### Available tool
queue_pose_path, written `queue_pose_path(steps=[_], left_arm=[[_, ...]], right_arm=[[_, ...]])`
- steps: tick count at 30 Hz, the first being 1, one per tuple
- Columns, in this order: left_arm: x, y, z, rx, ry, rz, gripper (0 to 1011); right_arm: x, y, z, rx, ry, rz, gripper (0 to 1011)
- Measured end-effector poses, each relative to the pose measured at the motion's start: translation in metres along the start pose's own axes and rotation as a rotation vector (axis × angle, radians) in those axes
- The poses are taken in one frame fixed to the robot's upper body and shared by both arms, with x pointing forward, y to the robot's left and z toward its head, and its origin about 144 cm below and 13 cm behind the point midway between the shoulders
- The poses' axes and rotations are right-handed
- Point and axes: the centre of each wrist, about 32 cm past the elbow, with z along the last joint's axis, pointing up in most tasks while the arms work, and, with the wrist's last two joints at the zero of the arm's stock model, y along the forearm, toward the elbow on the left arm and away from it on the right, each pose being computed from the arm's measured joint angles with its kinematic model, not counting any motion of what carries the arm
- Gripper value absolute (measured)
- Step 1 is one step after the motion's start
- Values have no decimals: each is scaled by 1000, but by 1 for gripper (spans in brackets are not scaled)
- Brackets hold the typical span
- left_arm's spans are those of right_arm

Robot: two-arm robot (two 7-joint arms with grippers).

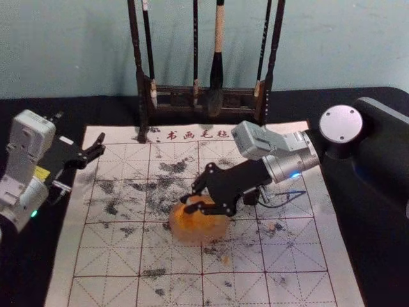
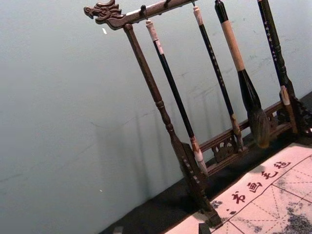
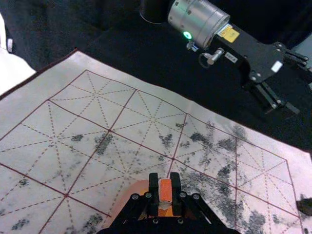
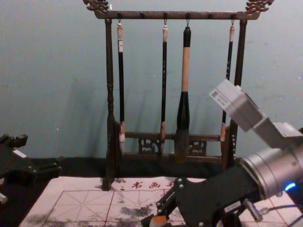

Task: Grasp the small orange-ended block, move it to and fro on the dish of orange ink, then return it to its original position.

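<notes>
Over the dish of orange ink (image 1: 199, 238), my right gripper (image 1: 190, 203) reaches in from the right. In the right wrist view the same gripper (image 3: 165, 187) is shut on the small block (image 3: 165, 189), whose orange end faces the camera. That orange end (image 4: 160, 219) also appears low in the chest view. The dish (image 3: 130, 192) lies beneath the fingers; whether the block touches the ink cannot be told. My left gripper (image 1: 97, 151) idles open at the mat's far left corner, and its tips edge into the left wrist view's bottom (image 2: 161, 229).
A stained calligraphy mat (image 1: 108, 256) with a printed grid covers the middle of the dark table (image 1: 32, 268). Behind it stands a wooden rack (image 4: 110, 94) with several hanging brushes, including a thick one (image 4: 185, 71).
</notes>
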Motion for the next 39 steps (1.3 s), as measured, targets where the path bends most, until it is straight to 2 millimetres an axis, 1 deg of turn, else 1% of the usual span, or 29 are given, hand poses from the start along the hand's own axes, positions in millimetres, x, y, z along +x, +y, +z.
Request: queue_pose_path(steps=[8,18,32,39], left_arm=[[0,0,0,0,0,0,1001],[0,0,0,0,0,0,1001],[0,0,0,0,0,0,1001],[0,0,0,0,0,0,1001]], right_arm=[[2,-3,-1,-12,-3,-29,134],[0,-13,-2,-36,-7,-49,134],[-9,-27,-1,-52,-1,-67,134],[-14,-31,-1,-59,0,-61,134]])
